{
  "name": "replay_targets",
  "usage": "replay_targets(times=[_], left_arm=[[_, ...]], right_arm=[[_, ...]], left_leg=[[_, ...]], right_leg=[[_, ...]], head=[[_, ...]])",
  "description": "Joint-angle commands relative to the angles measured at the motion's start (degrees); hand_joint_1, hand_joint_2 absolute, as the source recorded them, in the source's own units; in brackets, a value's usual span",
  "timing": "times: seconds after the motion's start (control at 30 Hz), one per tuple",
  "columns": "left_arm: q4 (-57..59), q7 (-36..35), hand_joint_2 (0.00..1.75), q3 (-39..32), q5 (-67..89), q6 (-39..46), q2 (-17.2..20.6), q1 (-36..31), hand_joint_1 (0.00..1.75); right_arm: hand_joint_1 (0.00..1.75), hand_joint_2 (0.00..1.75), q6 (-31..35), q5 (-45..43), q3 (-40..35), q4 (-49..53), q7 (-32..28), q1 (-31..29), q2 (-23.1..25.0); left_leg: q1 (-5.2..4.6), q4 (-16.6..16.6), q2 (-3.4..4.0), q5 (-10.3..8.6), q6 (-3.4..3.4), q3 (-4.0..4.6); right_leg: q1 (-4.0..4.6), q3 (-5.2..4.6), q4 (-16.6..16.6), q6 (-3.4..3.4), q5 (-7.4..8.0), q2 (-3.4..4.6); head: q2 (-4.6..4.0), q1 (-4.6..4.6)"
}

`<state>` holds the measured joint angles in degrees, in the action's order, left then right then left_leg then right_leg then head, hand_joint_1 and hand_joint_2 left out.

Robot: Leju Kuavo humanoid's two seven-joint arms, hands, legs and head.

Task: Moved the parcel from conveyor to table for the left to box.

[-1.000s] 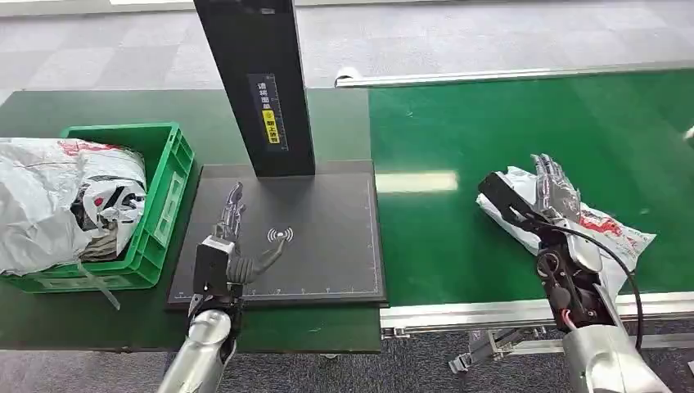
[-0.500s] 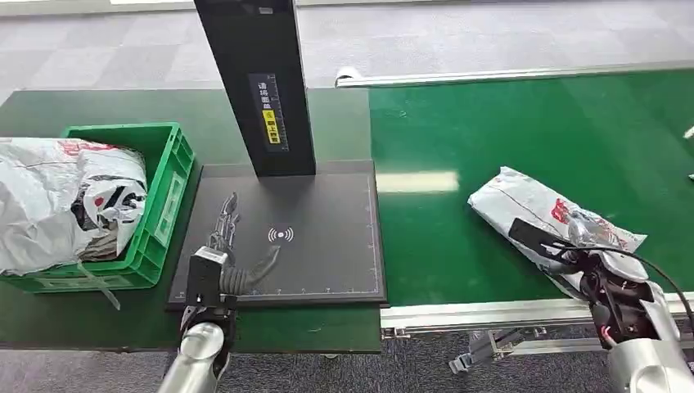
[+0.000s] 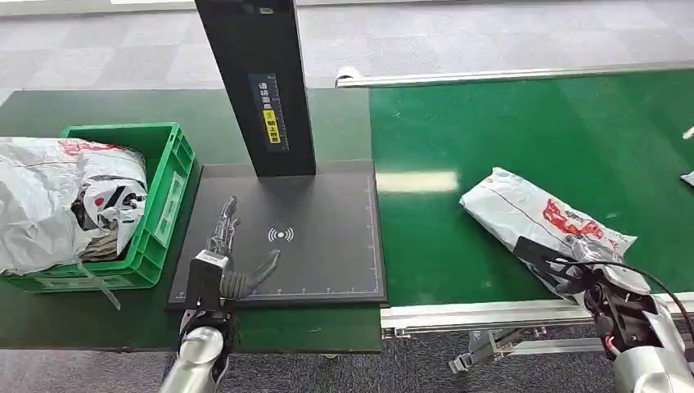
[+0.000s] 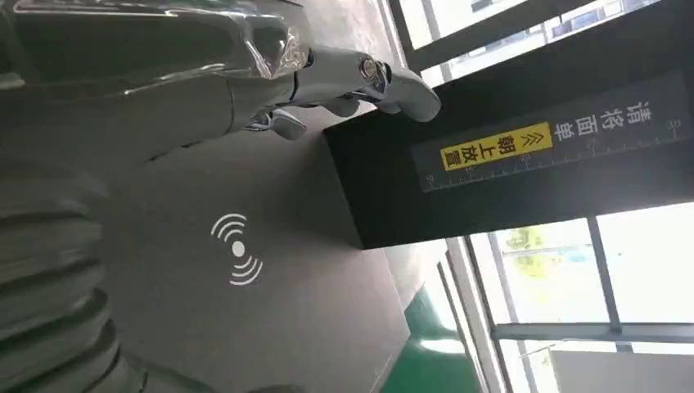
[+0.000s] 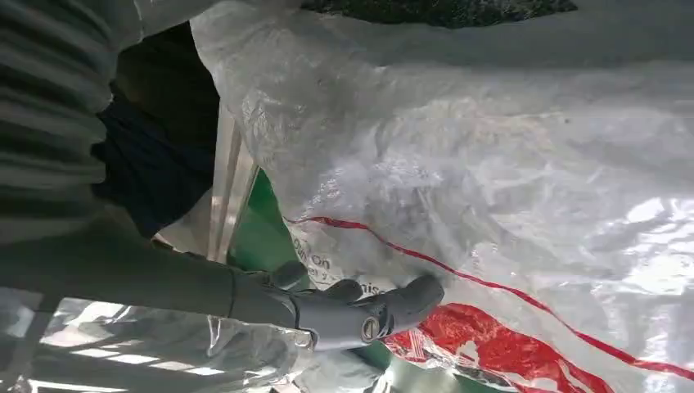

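The right hand point(image 3: 591, 260) rests against the near end of the crinkled white plastic parcel point(image 3: 540, 214) lying on the green conveyor point(image 3: 524, 123), its fingers partly hidden. The left hand point(image 3: 227, 246) hovers spread, holding nothing, above the black mat point(image 3: 327, 262).

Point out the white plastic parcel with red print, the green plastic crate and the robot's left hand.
white plastic parcel with red print point(image 3: 532, 211): head view, on its upper face.
green plastic crate point(image 3: 169, 192): head view, on its right wall.
left hand point(image 3: 223, 262): head view, on the palm.

Silver arms, left hand point(image 3: 225, 262) grey with dark fingers, right hand point(image 3: 593, 270) (black cable looped)
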<state>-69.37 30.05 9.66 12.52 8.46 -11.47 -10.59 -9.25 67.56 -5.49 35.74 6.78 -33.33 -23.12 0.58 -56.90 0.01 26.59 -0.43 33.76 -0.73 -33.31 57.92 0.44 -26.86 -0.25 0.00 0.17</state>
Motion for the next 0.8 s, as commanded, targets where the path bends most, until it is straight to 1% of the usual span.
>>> replay_targets(times=[0.03,0.13,0.3,0.47,0.67,0.7,0.8], left_arm=[[0.9,-0.4,1.75,0.0,0.0,-0.1,0.4,0.0,0.00],[0.9,-0.4,1.75,0.0,0.0,-0.1,0.4,0.0,0.00],[2.1,-0.6,1.75,0.6,0.1,-0.4,0.3,-0.6,0.00],[3.4,-0.5,1.75,1.6,0.0,0.0,0.7,-1.3,0.00],[2.9,-0.6,1.75,2.5,-0.8,0.2,1.1,-0.9,0.00],[2.4,-0.6,1.75,2.3,-1.4,-0.2,0.9,-0.5,0.00],[1.8,-0.6,1.75,2.4,-1.5,-0.6,1.1,0.0,0.00]], right_arm=[[0.00,1.75,-0.3,0.1,0.9,-3.7,0.1,-1.7,0.9],[0.00,1.75,-0.3,0.1,0.9,-3.7,0.1,-1.7,0.9],[0.00,1.75,-2.1,0.2,0.6,-2.9,0.5,-0.4,0.3],[0.00,1.75,-3.7,-1.3,0.3,-2.9,-1.5,0.6,-0.6],[0.00,1.75,-5.5,-3.5,-1.4,-2.2,-3.7,1.0,-0.8],[1.75,1.75,-9.1,-5.3,-3.0,-2.3,-8.2,0.6,-0.9],[1.75,1.75,-11.1,-7.9,-5.6,-2.2,-9.4,0.4,-0.1]], left_leg=[[0.00,0.1,0.05,0.03,0.00,-0.17],[0.00,0.0,0.03,0.02,0.00,-0.10],[0.01,0.1,0.01,0.02,0.02,-0.20],[0.01,0.1,-0.10,0.00,0.02,-0.21],[0.01,0.1,-0.01,0.00,0.01,-0.15],[-0.01,0.1,-0.03,0.00,0.01,-0.20],[-0.01,0.1,0.05,0.02,0.01,-0.15]], right_leg=[[0.00,0.15,-0.1,-0.04,-0.01,0.07],[0.01,0.09,-0.1,-0.03,0.00,0.04],[0.01,0.21,-0.1,-0.04,0.01,0.03],[0.02,0.26,-0.2,-0.04,-0.01,-0.09],[0.01,0.16,-0.1,-0.04,0.00,-0.01],[-0.01,0.20,-0.1,-0.04,0.00,-0.02],[-0.01,0.13,-0.1,-0.03,0.00,0.05]], head=[[0.00,0.02],[0.00,0.02],[0.00,0.02],[0.00,0.02],[0.00,0.00],[-0.02,0.02],[-0.02,0.00]])
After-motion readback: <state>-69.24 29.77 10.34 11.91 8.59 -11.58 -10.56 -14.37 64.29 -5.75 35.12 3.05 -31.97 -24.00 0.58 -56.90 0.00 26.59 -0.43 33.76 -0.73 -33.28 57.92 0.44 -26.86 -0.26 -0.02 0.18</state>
